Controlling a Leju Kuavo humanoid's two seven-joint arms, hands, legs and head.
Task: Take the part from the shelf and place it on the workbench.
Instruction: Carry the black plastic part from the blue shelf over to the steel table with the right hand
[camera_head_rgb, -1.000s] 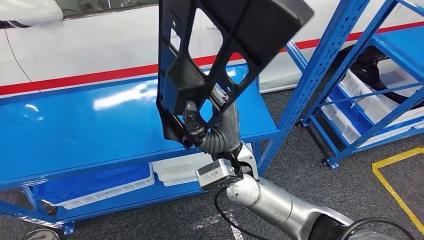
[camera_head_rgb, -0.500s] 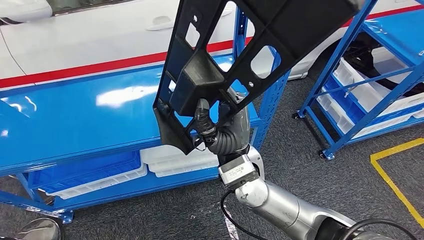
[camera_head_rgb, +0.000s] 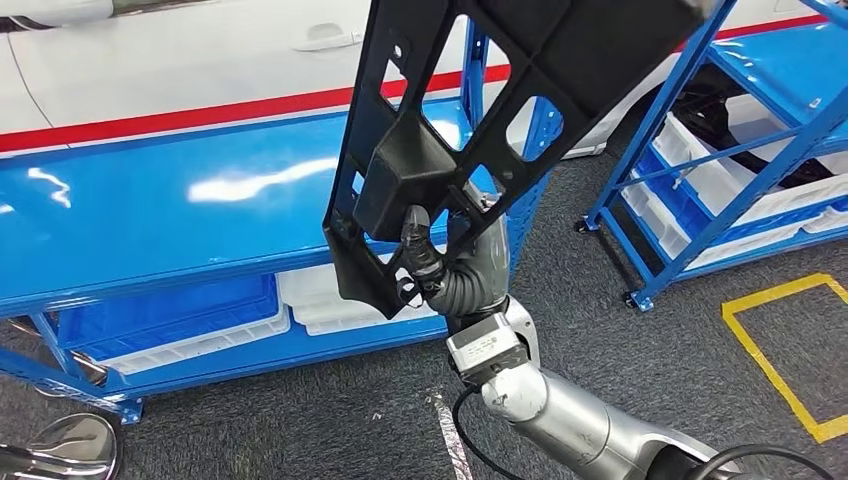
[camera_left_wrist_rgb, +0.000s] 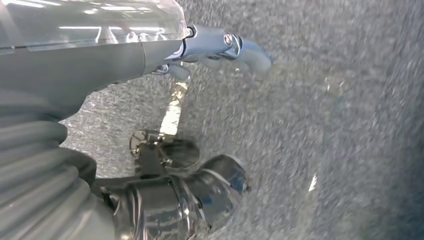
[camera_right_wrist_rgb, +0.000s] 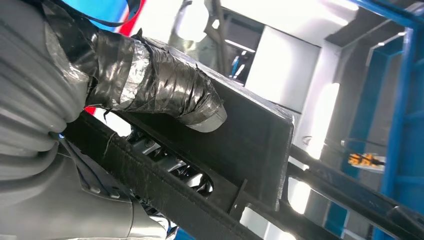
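My right hand (camera_head_rgb: 432, 268) grips a large black plastic part (camera_head_rgb: 500, 90), a flat frame with cut-outs and a boxy block, and holds it up high in front of the camera. The part hangs above the right end of the blue workbench (camera_head_rgb: 150, 230) and does not touch it. In the right wrist view my taped thumb (camera_right_wrist_rgb: 165, 90) presses on the black part (camera_right_wrist_rgb: 250, 145). My left hand (camera_left_wrist_rgb: 220, 50) hangs over the grey carpet with its fingers loosely curled and holds nothing.
A blue shelf rack (camera_head_rgb: 740, 150) with white bins stands to the right. White and blue bins (camera_head_rgb: 200, 325) sit under the workbench. A white car with a red stripe (camera_head_rgb: 200, 70) is behind it. Yellow floor tape (camera_head_rgb: 780, 350) marks the carpet at right.
The whole view has shifted, so the camera has moved. The part in my right hand has drifted slightly right and down in the picture; the grip is unchanged.
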